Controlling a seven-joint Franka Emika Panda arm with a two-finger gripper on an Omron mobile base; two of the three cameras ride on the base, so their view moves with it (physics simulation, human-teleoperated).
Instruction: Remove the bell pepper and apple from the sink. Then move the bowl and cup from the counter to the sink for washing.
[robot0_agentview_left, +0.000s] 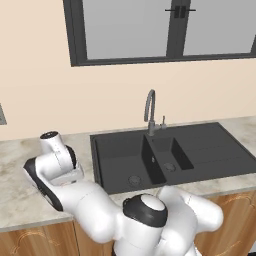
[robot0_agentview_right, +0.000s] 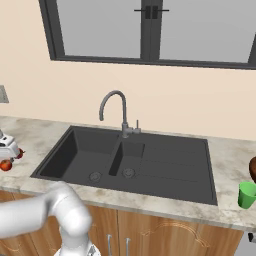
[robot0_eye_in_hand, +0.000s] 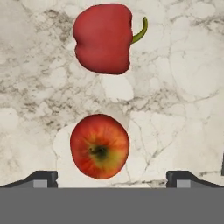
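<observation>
In the hand view my gripper (robot0_eye_in_hand: 112, 179) is open, its two fingertips (robot0_eye_in_hand: 42, 177) set wide apart just above the marbled counter (robot0_eye_in_hand: 183, 87). The apple (robot0_eye_in_hand: 99, 145) lies on the stone between them, touching neither one. Just beyond it rests the deep-red bell pepper (robot0_eye_in_hand: 103, 38), its stem pointing right. From the right base view the apple (robot0_agentview_right: 5, 164) sits on the counter left of the sink (robot0_agentview_right: 165, 175), under my white hand (robot0_agentview_right: 7, 145). The green cup (robot0_agentview_right: 246, 195) and the brown bowl (robot0_agentview_right: 253, 169) stand at the far right edge.
Both dark basins of the sink (robot0_agentview_left: 200, 150) hold nothing. The curved grey faucet (robot0_agentview_left: 150, 111) rises behind the divider. My arm (robot0_agentview_left: 65, 180) bends over the counter left of the sink. A window and beige wall close off the back.
</observation>
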